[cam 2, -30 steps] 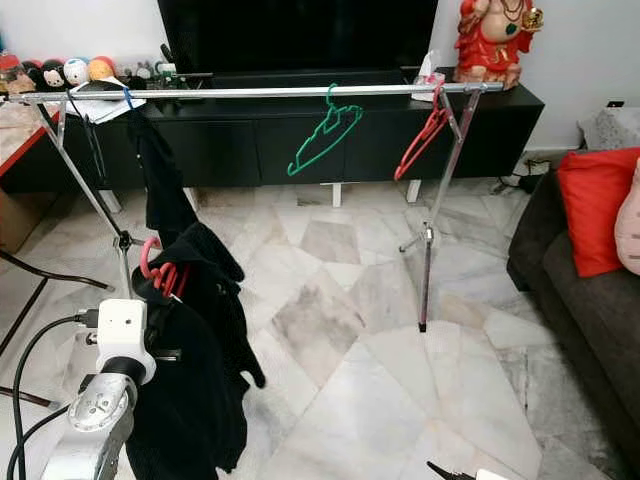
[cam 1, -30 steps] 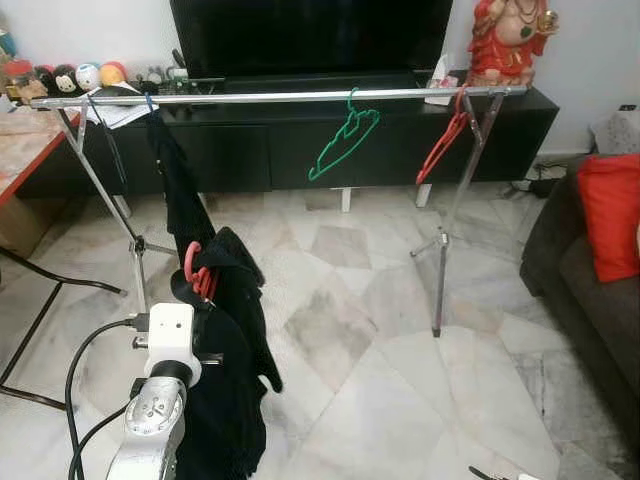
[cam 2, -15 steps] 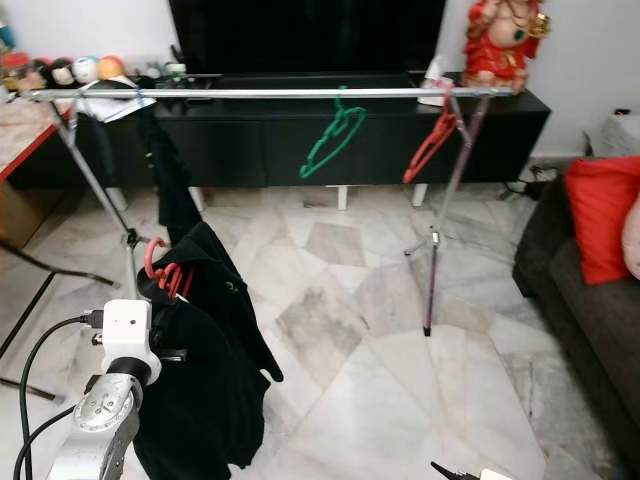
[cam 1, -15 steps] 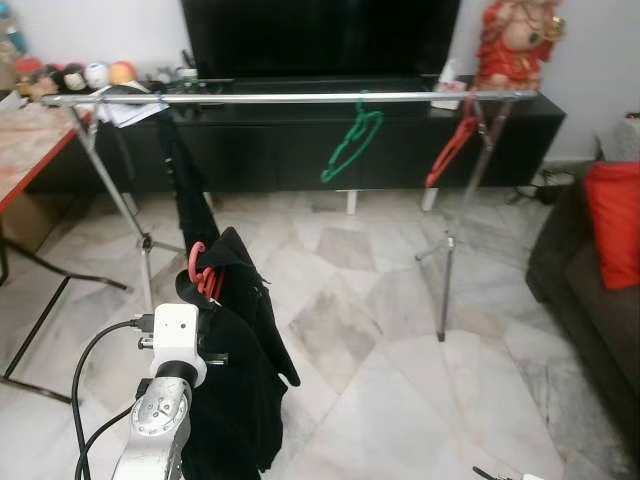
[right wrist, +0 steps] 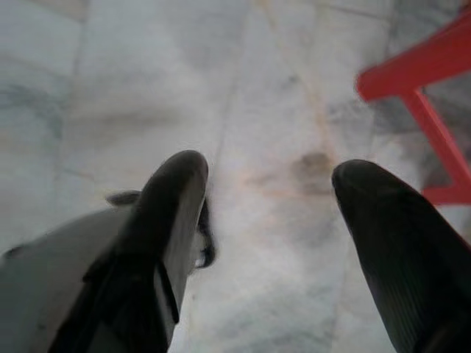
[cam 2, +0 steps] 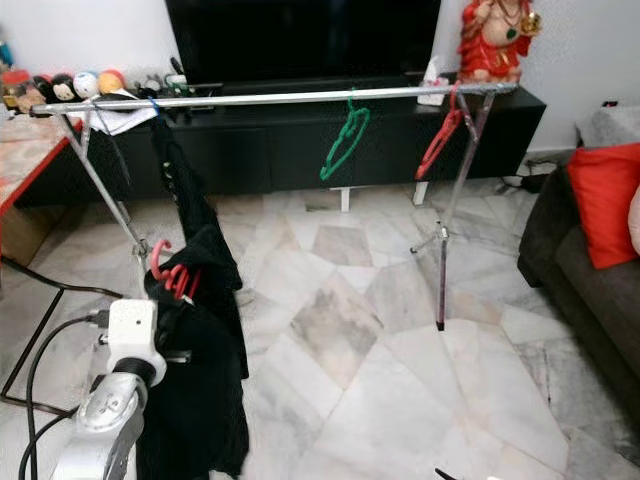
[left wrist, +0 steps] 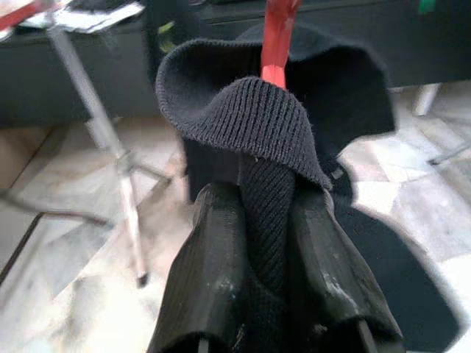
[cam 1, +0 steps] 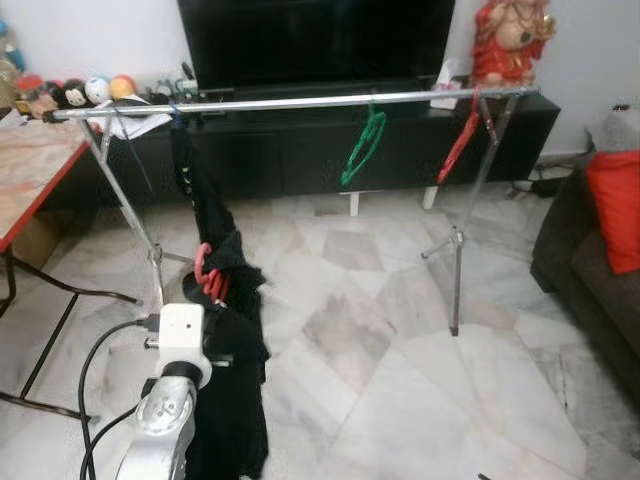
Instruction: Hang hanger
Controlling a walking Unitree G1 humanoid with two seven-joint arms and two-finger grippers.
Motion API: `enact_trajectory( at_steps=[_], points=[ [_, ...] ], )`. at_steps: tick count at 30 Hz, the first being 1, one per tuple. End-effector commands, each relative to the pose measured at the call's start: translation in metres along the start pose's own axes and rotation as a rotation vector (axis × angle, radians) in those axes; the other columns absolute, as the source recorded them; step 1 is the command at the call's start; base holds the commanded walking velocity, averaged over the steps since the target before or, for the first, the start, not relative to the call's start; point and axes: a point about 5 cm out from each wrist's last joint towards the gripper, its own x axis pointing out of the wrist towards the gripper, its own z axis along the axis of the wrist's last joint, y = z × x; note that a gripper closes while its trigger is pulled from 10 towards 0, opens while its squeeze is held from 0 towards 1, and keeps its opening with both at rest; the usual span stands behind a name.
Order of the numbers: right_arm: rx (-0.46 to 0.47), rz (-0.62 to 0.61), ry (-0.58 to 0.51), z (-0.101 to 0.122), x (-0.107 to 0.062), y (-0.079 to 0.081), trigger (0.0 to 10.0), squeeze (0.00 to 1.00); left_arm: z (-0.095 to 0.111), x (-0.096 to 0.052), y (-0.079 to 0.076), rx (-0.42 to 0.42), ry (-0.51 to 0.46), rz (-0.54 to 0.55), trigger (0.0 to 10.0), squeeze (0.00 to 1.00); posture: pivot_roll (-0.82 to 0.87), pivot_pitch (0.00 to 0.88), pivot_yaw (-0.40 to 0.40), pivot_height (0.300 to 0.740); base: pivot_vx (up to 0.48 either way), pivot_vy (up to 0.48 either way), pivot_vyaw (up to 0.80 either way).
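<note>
left pincer clenched on the black garment, which hangs on the red hanger, hook up, low in front of the robot. right pincer released, idle over the floor. step in hand, as judged: carrying the hanger toward the rail. next move calls for lifting the hook above the rail and lowering it on. open stretch lies between the dark hung garment and the green hanger; another red hanger sits by the far leg. bench edge near on the left.

Home living room: television, sofa, marble floor.
</note>
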Motion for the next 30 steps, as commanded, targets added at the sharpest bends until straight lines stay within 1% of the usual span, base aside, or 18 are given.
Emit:
enact_trajectory(
  at_steps=[1,20,22,30],
  points=[
    [0.001,0.008,-0.006,0.0,0.0,0.0029,10.0,0.0,0.0108,0.0018,0.0065,0.0,-0.046,0.019,10.0,0.0,-0.05,0.0,0.015,0.74,0.0,0.39,0.0],
    [-0.009,0.013,-0.001,-0.0018,-0.0004,0.0033,10.0,0.0,0.0106,0.0019,0.0041,0.005,-0.045,0.002,10.0,0.0,-0.05,0.0,0.014,0.74,0.0,0.379,0.0],
    [-0.01,0.013,0.0,-0.0019,-0.0004,0.0033,10.0,0.0,0.0107,0.002,0.0037,0.006,-0.045,0.001,10.0,0.0,-0.04,0.0,0.012,0.74,0.0,0.259,0.0],
    [-0.009,0.014,-0.001,-0.0013,-0.0002,0.004,10.0,0.0,0.0118,0.0028,0.0028,0.024,-0.052,-0.008,10.0,0.0,-0.04,0.0,0.01,0.74,0.0,0.0,0.0]
  ],
)
